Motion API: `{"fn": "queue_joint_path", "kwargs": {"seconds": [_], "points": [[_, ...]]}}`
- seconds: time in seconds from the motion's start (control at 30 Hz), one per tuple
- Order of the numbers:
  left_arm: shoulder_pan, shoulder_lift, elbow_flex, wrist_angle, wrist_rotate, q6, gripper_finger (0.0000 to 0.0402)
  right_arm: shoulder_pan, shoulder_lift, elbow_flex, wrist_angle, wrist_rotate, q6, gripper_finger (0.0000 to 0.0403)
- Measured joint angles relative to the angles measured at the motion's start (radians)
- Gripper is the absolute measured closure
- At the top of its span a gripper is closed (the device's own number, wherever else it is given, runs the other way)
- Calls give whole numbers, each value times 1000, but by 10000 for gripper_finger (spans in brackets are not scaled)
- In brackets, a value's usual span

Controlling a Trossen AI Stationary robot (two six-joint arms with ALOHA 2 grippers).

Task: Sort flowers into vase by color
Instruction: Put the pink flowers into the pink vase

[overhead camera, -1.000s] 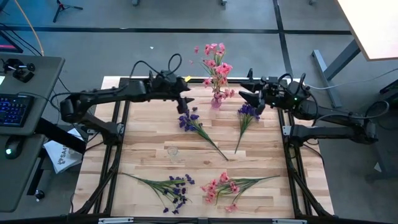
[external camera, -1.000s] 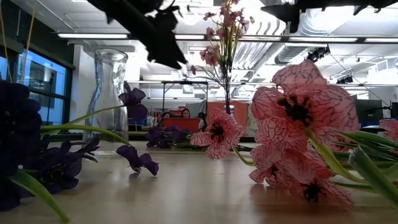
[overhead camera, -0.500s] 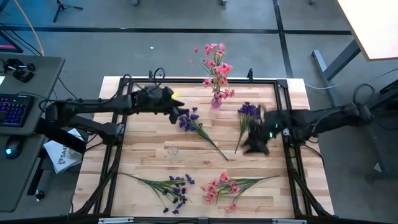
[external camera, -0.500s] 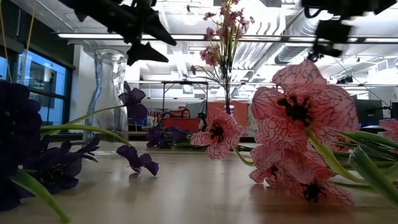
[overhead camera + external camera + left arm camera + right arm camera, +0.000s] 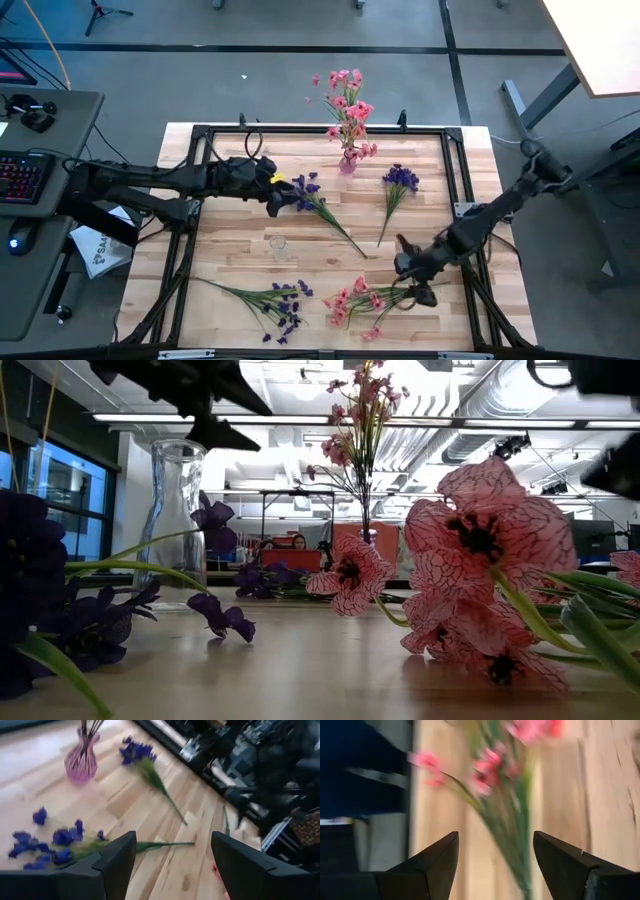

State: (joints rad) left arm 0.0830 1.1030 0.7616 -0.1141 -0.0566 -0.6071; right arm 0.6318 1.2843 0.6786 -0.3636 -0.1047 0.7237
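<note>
Both grippers are open and hold nothing. My left gripper (image 5: 278,198) (image 5: 172,845) hovers just left of the blossoms of a purple sprig (image 5: 318,205) (image 5: 65,841) that lies flat mid-table. My right gripper (image 5: 408,272) (image 5: 495,845) hangs over the stem end of a pink sprig (image 5: 365,299) (image 5: 506,795) lying near the near edge. A second purple sprig (image 5: 397,186) (image 5: 142,760) lies right of a small pink vase (image 5: 347,161) (image 5: 80,762) that holds pink flowers. A third purple sprig (image 5: 272,300) lies near the near edge. A clear glass vase (image 5: 277,243) (image 5: 180,520) stands mid-table.
A black frame rail (image 5: 468,250) borders the wooden table top. A desk with a keyboard (image 5: 20,175) stands off the left edge. Bare wood lies between the glass vase and the sprigs by the near edge.
My right gripper has swept from beside the pink vase at the far right toward the near edge, ending over the pink sprig's stem. My left gripper has drifted a little toward the near and left edges, close to the purple sprig's blossoms. No flower has moved.
</note>
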Motion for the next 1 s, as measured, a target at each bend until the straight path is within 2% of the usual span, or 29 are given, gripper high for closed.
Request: {"fn": "queue_joint_path", "kwargs": {"seconds": [0.33,0.6,0.83,1.0], "points": [[2,-176,0,-63,-5,125,156,27,310,184,-131,23,-78,152],[2,-238,0,-151,-7,167,156,38,501,357,-293,87,-104,152],[2,-240,0,-153,-8,174,156,113,579,416,-320,113,-152,161],[2,-240,0,-152,-62,174,156,141,581,416,-331,139,-160,180]]}}
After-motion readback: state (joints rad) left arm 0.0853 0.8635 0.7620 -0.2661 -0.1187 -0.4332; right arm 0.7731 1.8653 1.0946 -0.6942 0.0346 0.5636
